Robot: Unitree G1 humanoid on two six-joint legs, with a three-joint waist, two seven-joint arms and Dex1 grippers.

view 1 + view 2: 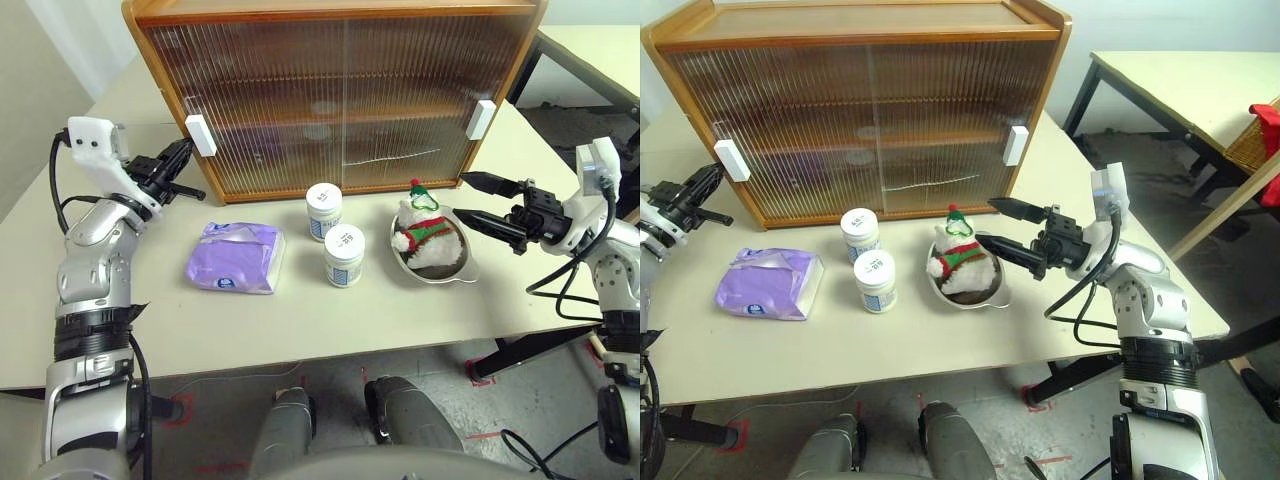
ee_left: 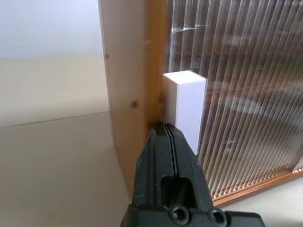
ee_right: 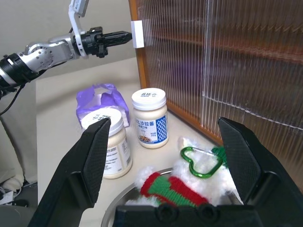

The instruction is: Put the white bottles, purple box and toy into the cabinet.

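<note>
The cabinet [image 1: 340, 90] stands at the back of the table with both ribbed sliding doors closed. My left gripper [image 1: 182, 158] is shut, its tips just beside the left door's white handle [image 2: 185, 106]; whether they touch it I cannot tell. In front of the cabinet stand two white bottles [image 1: 324, 211] [image 1: 344, 256]. To their left lies the purple box [image 1: 237, 257]. The toy [image 1: 425, 232] sits in a metal bowl [image 1: 462, 272]. My right gripper [image 1: 468, 196] is open and level, right of the toy and pointing at it, with nothing held.
The right door's white handle [image 1: 480, 119] is at the cabinet's right edge. The table's front edge runs close below the objects. A second table [image 1: 1180, 80] and a wicker basket [image 1: 1255, 145] stand off to the right, beyond a gap of floor.
</note>
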